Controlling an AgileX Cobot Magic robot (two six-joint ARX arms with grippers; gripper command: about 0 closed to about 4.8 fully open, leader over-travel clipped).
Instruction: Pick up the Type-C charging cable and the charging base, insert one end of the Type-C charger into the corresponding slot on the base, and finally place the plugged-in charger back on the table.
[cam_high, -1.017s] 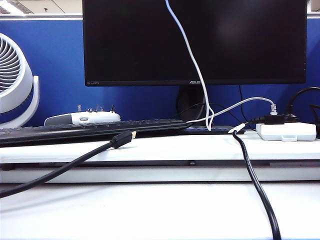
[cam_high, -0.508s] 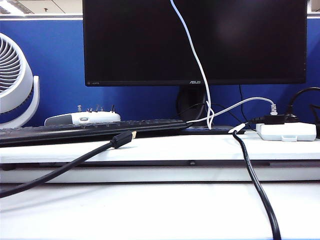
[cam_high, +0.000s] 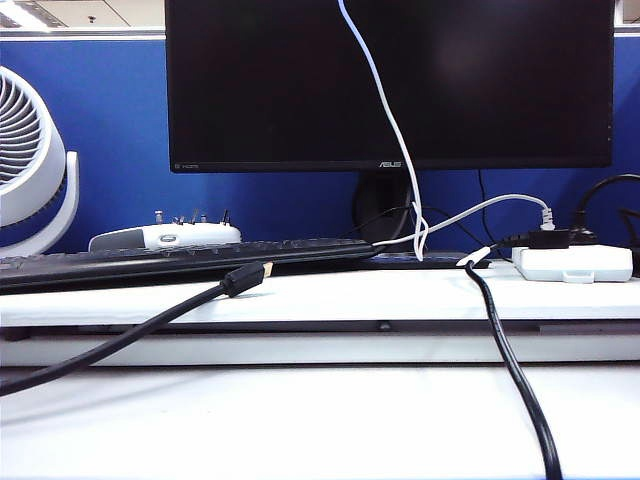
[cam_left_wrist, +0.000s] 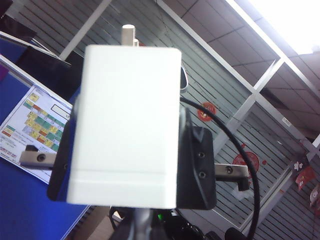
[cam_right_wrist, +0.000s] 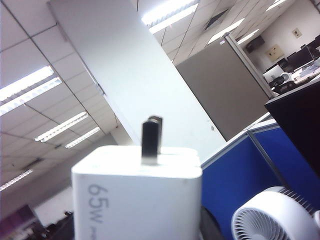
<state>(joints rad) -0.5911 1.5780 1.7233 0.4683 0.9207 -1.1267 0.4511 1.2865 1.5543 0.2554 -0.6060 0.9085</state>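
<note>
The right tool (cam_left_wrist: 127, 167) pinches the charging base (cam_left_wrist: 127, 115) by its sides, held high above the tabletop (cam_high: 300, 420). The left tool (cam_left_wrist: 142, 226) is pressed together just off the base's port end, probably on the plug, though that is hidden. The Type-C charging cable (cam_high: 395, 130) hangs from above. Square the plug to the slot, then push straight.

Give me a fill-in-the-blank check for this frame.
The right gripper clamps the charging base, out of sight in the ___ view.
The base's side reads ___.
The Type-C charging cable hangs before the black ___.
The left gripper, barely in view, is shut.
Missing: exterior; 65W; monitor.
</note>
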